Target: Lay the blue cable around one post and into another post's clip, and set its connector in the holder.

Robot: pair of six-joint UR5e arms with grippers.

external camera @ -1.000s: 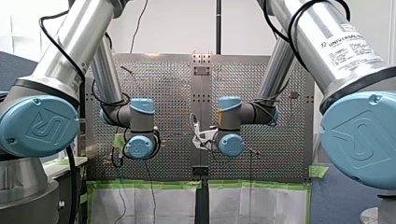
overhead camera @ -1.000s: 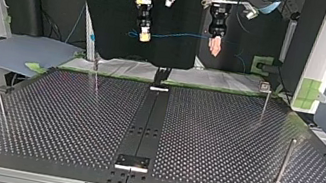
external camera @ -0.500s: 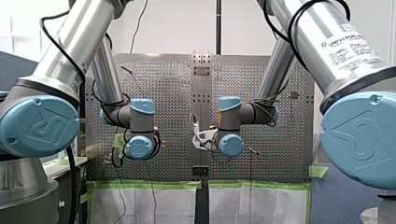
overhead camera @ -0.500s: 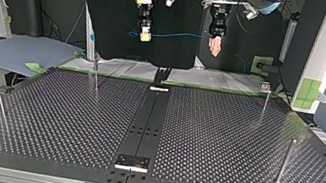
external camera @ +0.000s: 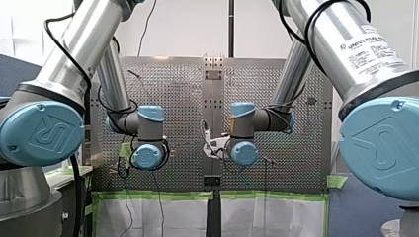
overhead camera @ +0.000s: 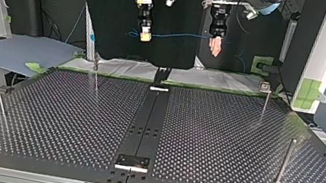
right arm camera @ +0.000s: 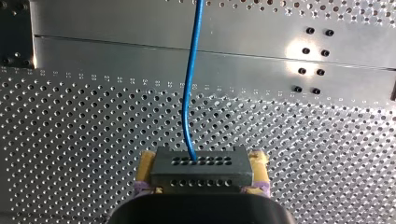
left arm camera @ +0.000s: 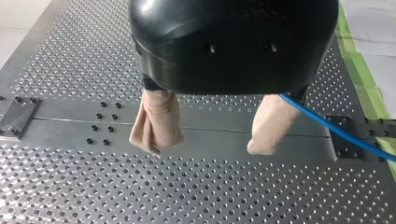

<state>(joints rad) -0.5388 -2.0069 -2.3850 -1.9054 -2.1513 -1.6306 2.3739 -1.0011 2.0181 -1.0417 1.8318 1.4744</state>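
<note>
In the right wrist view my right gripper (right arm camera: 201, 161) is shut, with its yellow pads on a dark grey connector (right arm camera: 201, 176). The blue cable (right arm camera: 189, 93) leaves the connector and runs ahead over the perforated table. In the top view the cable (overhead camera: 181, 36) hangs in the air between my right gripper (overhead camera: 144, 36) and my left gripper (overhead camera: 215, 50), both high above the table's far edge. My left gripper (left arm camera: 203, 147) is open, its beige fingers (left arm camera: 156, 123) wide apart. The cable (left arm camera: 336, 128) passes beside one finger, not between them.
Thin metal posts stand on the table in the top view: two far ones (overhead camera: 96, 77) (overhead camera: 265, 104) and two near ones (overhead camera: 285, 161) (overhead camera: 1, 111). A dark centre rail (overhead camera: 144, 129) carries a plate (overhead camera: 133, 162) near the front edge. In the front view the wrists hide both grippers.
</note>
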